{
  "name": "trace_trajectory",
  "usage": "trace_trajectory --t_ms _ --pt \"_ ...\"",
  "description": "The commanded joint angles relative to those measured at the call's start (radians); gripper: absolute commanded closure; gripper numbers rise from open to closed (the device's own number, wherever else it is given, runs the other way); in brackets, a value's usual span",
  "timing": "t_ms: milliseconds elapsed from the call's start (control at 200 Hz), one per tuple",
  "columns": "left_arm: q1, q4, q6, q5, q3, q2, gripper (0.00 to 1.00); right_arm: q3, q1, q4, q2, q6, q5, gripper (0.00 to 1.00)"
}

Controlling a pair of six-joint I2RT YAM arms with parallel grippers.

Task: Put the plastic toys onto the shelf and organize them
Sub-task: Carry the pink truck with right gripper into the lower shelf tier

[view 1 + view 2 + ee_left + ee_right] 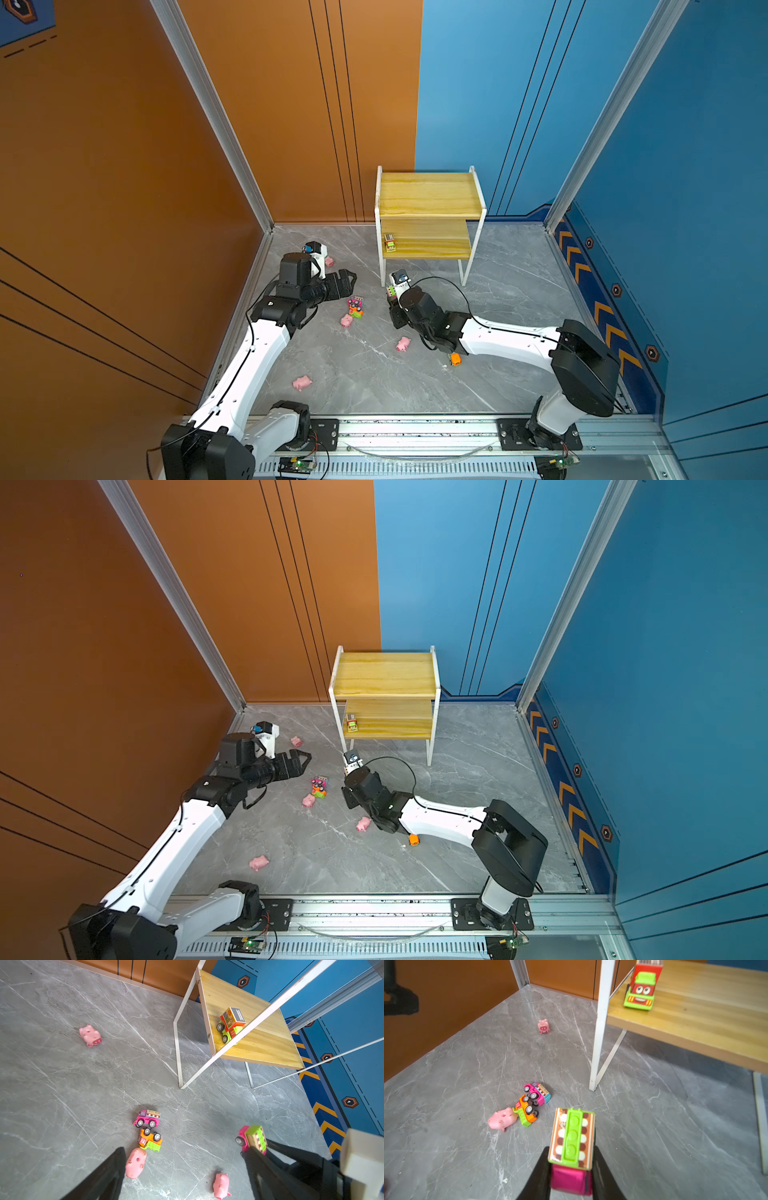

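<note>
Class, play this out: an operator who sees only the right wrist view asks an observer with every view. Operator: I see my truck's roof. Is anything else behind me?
Observer: Yes, an orange truck lies on the floor beside your right arm.
Operator: And the left gripper?
Observer: The left gripper hangs open above the toppled pink truck.
Operator: The shelf's upper board?
Observer: The upper board is bare; only the red and green truck sits on the lower board.

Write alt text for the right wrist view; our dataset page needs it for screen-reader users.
The right gripper holds a pink and green toy truck above a grey marble table. Ahead, a red and green truck sits on the shelf.
</note>
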Motion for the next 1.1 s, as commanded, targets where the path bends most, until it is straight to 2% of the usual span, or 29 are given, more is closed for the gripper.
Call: trace_trajectory --t_ms 0,440,1096 --pt "0.008 0.021 -0.009 0.022 -0.014 -0.014 0.09 0.048 -0.039 -0.027 -0.023 -0.053 0.004 0.77" --pt "0.004 0.025 -0.014 0.034 -0.015 0.001 0.09 0.113 -0.154 0.14 0.036 -0.101 0.056 0.74" --pt "-0.033 0.025 0.008 0.032 -0.021 -0.001 0.09 0.181 -0.21 0.362 0.192 -0.117 0.104 0.74"
